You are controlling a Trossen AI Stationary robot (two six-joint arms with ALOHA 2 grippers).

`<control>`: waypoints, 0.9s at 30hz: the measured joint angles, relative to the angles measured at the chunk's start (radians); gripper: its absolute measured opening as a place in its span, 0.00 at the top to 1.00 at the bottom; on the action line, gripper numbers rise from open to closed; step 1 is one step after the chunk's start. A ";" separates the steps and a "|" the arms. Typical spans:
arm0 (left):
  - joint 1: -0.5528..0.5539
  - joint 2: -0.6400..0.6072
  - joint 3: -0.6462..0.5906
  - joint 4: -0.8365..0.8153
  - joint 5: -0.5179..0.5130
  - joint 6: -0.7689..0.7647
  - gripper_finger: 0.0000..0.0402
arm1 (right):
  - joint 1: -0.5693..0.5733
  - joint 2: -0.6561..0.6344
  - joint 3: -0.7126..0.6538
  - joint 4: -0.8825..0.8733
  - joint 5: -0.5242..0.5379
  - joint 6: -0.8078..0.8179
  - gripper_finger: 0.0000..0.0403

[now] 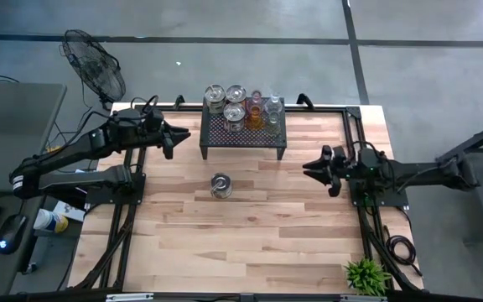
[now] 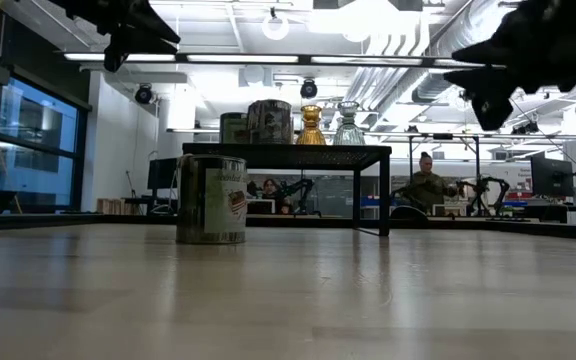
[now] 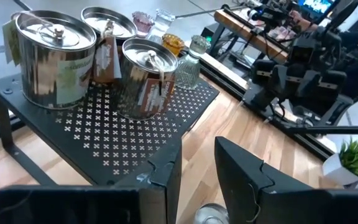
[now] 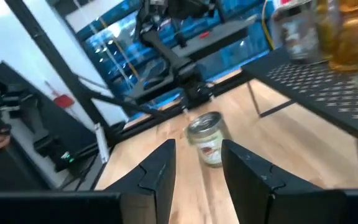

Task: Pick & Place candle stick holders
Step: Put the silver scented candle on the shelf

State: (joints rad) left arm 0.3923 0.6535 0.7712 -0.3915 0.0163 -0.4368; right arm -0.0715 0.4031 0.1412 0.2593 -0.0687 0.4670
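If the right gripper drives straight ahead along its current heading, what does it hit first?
Most likely the silver tin standing alone on the table: the right wrist view frames it between the open fingers of the right gripper. The gripper hangs above the tabletop, so its line may pass over the tin; depth is unclear.

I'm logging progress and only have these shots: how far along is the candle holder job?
Early. One silvery tin stands alone on the table, off the black stand, but no holder looks placed yet. Nothing is in hand: the left gripper and right gripper both hover open and empty. Left: the glass holders crowded on the stand's far end.
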 joint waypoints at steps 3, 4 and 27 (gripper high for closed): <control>0.000 0.000 0.000 0.000 0.000 -0.013 0.77 | 0.000 -0.065 -0.042 0.001 0.007 -0.005 0.70; 0.000 0.000 0.000 0.000 0.000 -0.017 0.77 | 0.000 -0.084 -0.055 0.002 0.006 -0.004 0.70; 0.000 0.012 0.000 0.000 0.000 -0.070 0.77 | 0.000 -0.373 -0.092 -0.251 0.055 -0.085 0.70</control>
State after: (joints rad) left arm 0.3920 0.6659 0.7712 -0.3912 0.0162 -0.5067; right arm -0.0715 0.0297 0.0494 0.0085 -0.0141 0.3818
